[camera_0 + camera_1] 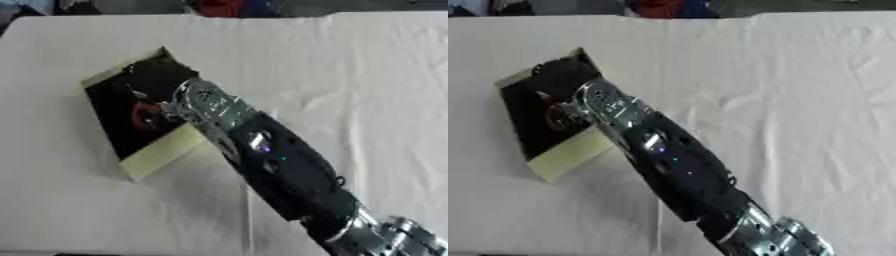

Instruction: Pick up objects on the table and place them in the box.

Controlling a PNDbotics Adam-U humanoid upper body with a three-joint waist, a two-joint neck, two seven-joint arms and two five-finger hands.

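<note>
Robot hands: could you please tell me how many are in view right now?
1. The right hand is over the box at the table's left, its arm coming from the lower right. The left hand shows in neither view.

Right arm (280, 165) stretched diagonally up-left from lower right; right hand (157, 82) dark, pose unclear.

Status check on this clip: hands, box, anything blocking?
Right hand over the box, fingers unclear. Left hand out of view. Something red inside the box. Nothing in the way.
</note>
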